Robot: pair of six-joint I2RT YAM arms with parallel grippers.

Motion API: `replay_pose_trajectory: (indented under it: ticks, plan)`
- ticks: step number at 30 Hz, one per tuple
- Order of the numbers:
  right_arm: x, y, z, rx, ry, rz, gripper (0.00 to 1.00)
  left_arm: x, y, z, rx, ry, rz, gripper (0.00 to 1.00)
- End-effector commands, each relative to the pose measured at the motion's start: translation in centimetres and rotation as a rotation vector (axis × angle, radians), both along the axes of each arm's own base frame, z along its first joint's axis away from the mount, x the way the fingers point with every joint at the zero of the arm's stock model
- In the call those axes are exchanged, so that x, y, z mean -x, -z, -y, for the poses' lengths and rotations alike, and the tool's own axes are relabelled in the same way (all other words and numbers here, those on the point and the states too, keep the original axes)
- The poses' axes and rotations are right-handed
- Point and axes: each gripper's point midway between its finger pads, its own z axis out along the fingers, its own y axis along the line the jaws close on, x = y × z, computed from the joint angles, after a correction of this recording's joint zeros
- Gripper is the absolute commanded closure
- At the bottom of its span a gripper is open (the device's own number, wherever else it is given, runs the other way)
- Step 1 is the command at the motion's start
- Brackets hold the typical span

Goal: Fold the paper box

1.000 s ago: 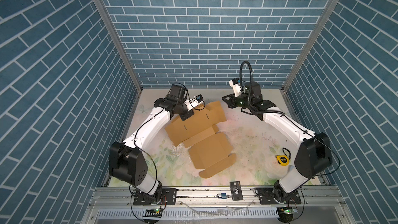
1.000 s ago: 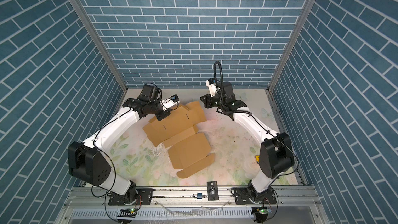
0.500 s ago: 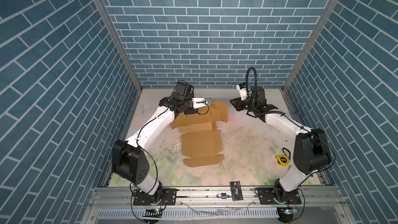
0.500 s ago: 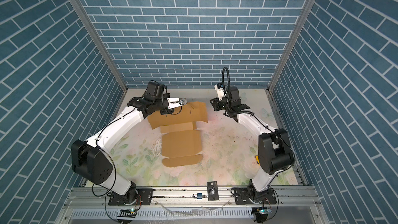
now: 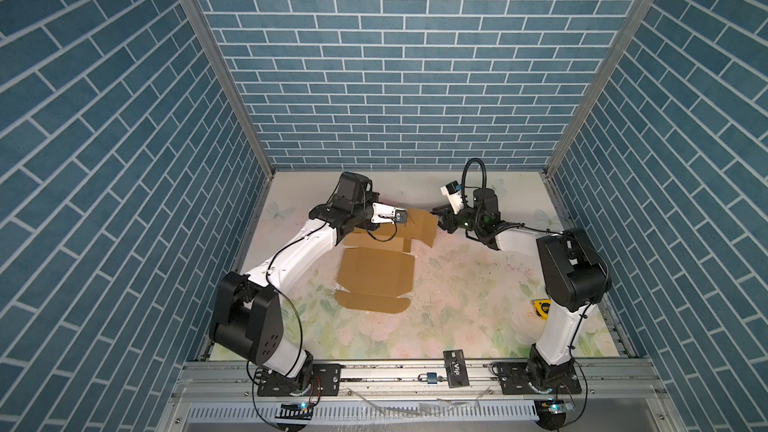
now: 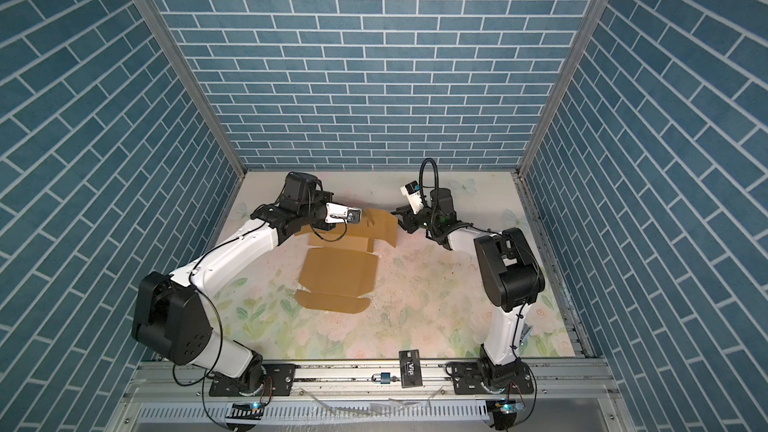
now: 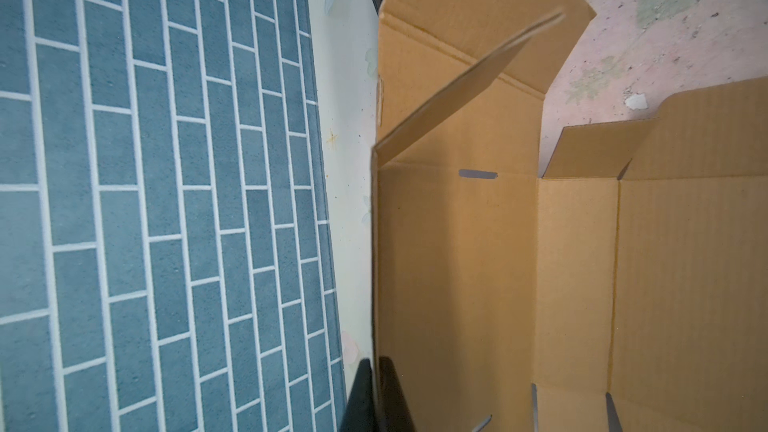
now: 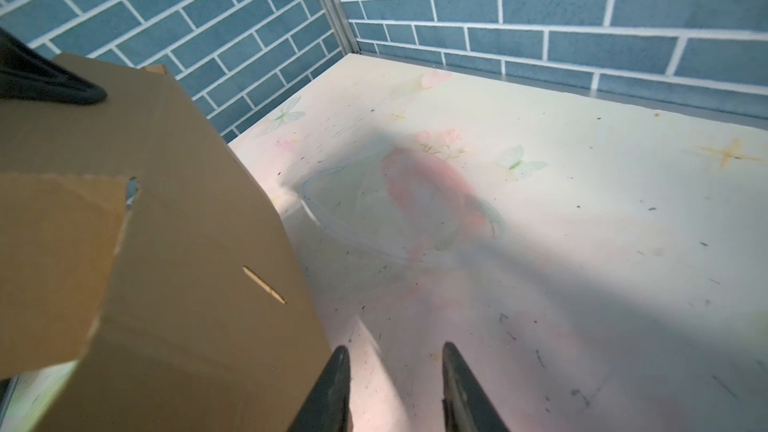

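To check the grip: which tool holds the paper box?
The left tool: it is shut on a raised edge of the paper box. The right tool is open, gripping nothing.

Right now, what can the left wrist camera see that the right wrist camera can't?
Only the left wrist view shows the inside of the cardboard box, with its creases and slots and the part lying flat. Only the right wrist view shows the right gripper, open with nothing between its fingers, beside the outside of the box's raised flap. Both show the box, the blue brick wall and the flowery table.
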Motion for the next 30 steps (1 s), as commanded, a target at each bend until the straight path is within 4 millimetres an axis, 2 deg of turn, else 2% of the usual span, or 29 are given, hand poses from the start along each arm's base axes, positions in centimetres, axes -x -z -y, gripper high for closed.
replay_pose_trajectory:
  ticks: [1, 6, 9, 13, 17, 21, 24, 30]
  plan:
    - [1.2, -1.0, -1.4, -0.028, -0.1, 0.111, 0.62, 0.1, 0.1, 0.0, -0.002, 0.011, 0.035, 1.0]
    - [2.6, -0.7, -2.1, -0.039, -0.144, 0.111, 0.62, 0.2, 0.6, -0.1, 0.0, 0.004, 0.031, 1.0]
    - [3.6, 0.5, -2.6, -0.016, -0.178, 0.089, 0.63, 0.1, 1.1, -0.2, -0.006, 0.0, 0.029, 1.0]
    - [5.1, 0.9, -3.4, -0.015, -0.214, 0.077, 0.63, 0.3, 1.1, -0.3, 0.009, -0.013, 0.023, 1.0]
    - [6.1, 1.6, -3.7, -0.009, -0.235, 0.063, 0.63, 0.1, 2.2, -0.6, 0.0, -0.024, 0.017, 1.0]
    - [6.9, 1.5, -4.1, -0.012, -0.258, 0.062, 0.63, 0.0, 1.9, -0.5, 0.01, -0.022, 0.026, 1.0]
    - [7.0, 1.7, -4.6, -0.01, -0.273, 0.06, 0.63, -0.3, 2.5, -0.4, -0.002, -0.022, 0.023, 1.0]
    - [6.9, 1.2, -5.3, -0.008, -0.279, 0.088, 0.62, -0.5, 2.4, -0.2, 0.006, -0.02, 0.017, 1.0]
